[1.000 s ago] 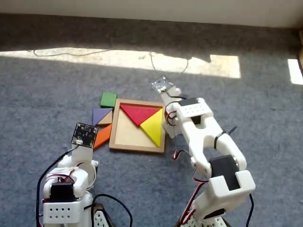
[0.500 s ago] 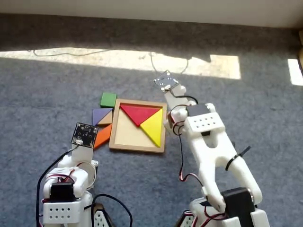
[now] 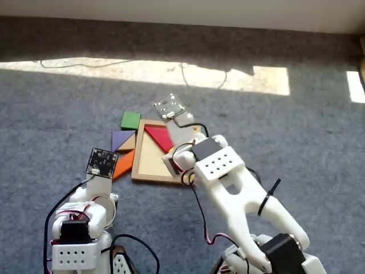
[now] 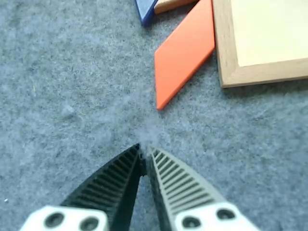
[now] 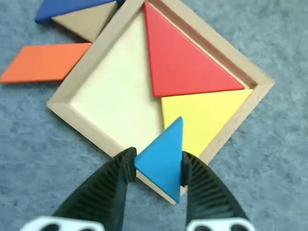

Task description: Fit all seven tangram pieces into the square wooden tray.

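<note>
Blue triangle between right tool's jaws

Grey carpet, sunlit strip across it, pale wall behind

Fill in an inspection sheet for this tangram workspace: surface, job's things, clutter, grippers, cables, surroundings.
Surface: grey carpet.
Job's things: red triangle and yellow triangle in the wooden tray; orange parallelogram, dark blue triangle, tan triangle, green square outside it.
Clutter: nothing seen.
Grippers: right gripper shut on light blue triangle over the tray's edge; left gripper shut, empty, above carpet.
Cables: thin cable on the carpet beyond the tray.
Surroundings: sunlit patch, pale wall.
</note>
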### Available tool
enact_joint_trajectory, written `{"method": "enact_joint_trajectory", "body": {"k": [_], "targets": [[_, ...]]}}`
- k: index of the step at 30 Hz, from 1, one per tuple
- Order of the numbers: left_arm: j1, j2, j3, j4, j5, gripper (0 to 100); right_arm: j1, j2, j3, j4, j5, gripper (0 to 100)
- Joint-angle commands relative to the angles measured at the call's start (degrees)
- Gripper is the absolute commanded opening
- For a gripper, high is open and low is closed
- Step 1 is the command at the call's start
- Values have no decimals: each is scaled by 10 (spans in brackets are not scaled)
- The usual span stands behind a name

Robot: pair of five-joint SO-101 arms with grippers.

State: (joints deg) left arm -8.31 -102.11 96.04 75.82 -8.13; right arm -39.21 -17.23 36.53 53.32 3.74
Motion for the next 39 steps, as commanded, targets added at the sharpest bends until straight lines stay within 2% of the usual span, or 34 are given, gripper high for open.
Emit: {"method": "enact_joint_trajectory", "body": {"k": [1, 3, 5, 11, 15, 17, 22, 25, 27, 32, 39], "targets": [[-3, -20, 11, 2, -4, 7, -25, -27, -7, 0, -91, 67], [-3, -20, 11, 2, -4, 7, -35, -27, -7, 0, -126, 67], [-3, -20, 11, 2, -4, 7, -43, -27, -7, -4, -129, 67], [-3, -20, 11, 2, -4, 7, -44, -25, 0, -126, -132, 66], [-3, -20, 11, 2, -4, 7, -43, 2, -7, -123, -142, 64], [-3, -20, 11, 2, -4, 7, -44, 26, -7, -116, -205, 64], [-3, -20, 11, 2, -4, 7, -43, 81, -8, -117, -486, 67], [-3, -20, 11, 2, -4, 7, -44, 83, -9, -117, -598, 67], [-3, -20, 11, 2, -4, 7, -44, 83, -8, -117, -636, 67], [-3, -20, 11, 2, -4, 7, -44, 86, -8, -120, -668, 67], [-3, -20, 11, 2, -4, 7, -40, 89, -4, -196, -716, 67]]}}
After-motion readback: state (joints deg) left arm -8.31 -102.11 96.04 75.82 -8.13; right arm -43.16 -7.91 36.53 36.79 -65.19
